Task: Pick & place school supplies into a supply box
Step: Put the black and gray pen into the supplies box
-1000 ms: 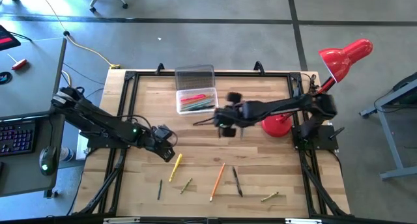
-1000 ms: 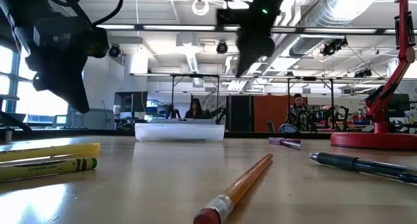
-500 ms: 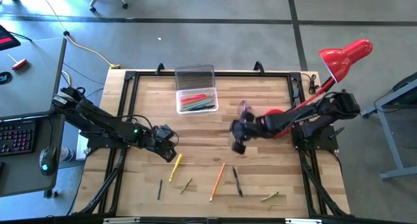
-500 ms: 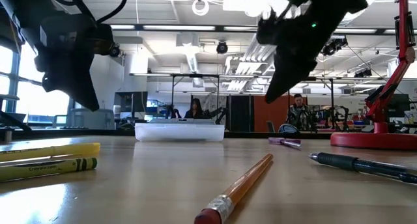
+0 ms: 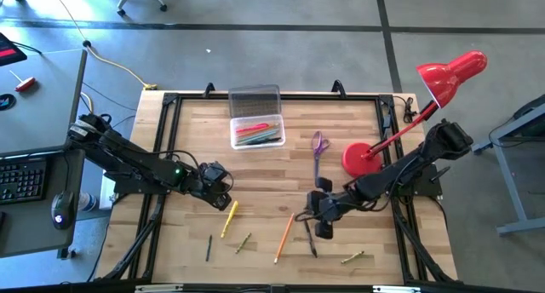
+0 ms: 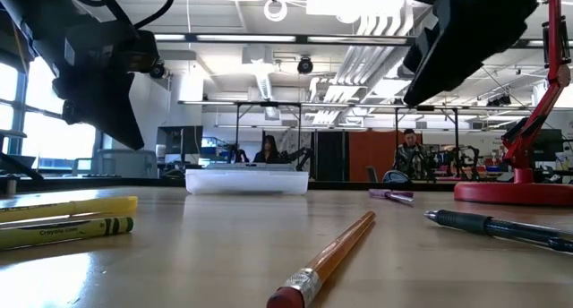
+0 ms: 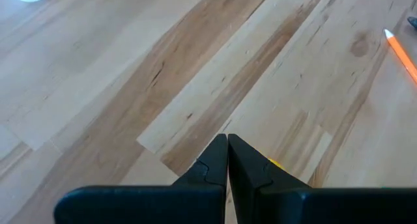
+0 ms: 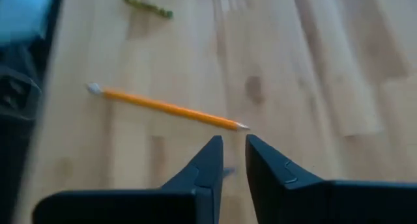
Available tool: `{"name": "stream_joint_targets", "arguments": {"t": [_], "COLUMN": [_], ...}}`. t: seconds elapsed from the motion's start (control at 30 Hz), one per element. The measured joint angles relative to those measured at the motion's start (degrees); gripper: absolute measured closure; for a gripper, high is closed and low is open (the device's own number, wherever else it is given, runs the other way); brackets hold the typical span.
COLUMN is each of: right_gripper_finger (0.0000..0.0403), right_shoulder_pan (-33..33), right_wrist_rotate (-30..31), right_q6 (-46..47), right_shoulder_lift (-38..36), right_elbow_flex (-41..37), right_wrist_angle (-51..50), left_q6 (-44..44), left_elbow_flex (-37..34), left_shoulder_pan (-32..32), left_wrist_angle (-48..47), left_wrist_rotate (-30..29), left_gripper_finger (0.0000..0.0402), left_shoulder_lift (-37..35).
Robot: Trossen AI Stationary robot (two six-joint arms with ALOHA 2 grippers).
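Several pens inside supply box, lid open.

Robotics lab: open hall, exposed ceiling ducts, workstation keyboard, distant seated people.

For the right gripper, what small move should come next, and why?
Probably lower the right gripper onto the black pen or the orange pencil. It hovers there, fingers nearly closed and holding nothing, so it should open first. The supply box awaits more.
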Motion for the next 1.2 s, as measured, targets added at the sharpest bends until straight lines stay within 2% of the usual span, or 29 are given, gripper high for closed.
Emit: {"name": "stream_joint_targets", "arguments": {"t": [0.2,0.47,0.67,1.0,1.2], "right_gripper_finger": [0.0327,0.0292,0.0290,0.0291,0.0291], "right_shoulder_pan": [0.3,1.5,2.1,0.9,0.4], "right_wrist_rotate": [-5.9,-6.4,-6.9,-5.1,-6.5], "right_q6": [9.0,18.6,27.5,30.5,30.7], "right_shoulder_lift": [0.1,4.0,8.6,9.6,11.4], "right_elbow_flex": [0.0,0.0,0.0,0.0,0.1], "right_wrist_angle": [0.2,0.1,2.5,0.9,1.9], "left_q6": [-0.2,-0.2,-0.2,-0.2,-0.1], "left_elbow_flex": [0.0,0.0,0.0,0.0,0.0], "left_shoulder_pan": [0.0,0.0,0.0,0.0,0.0], "left_wrist_angle": [1.0,3.8,3.8,3.8,3.8], "left_wrist_rotate": [-1.1,-2.7,-2.7,-1.1,-1.1], "left_gripper_finger": [0.0362,0.0362,0.0362,0.0362,0.0362], "left_shoulder_lift": [0.0,0.0,0.0,0.0,0.0]}}
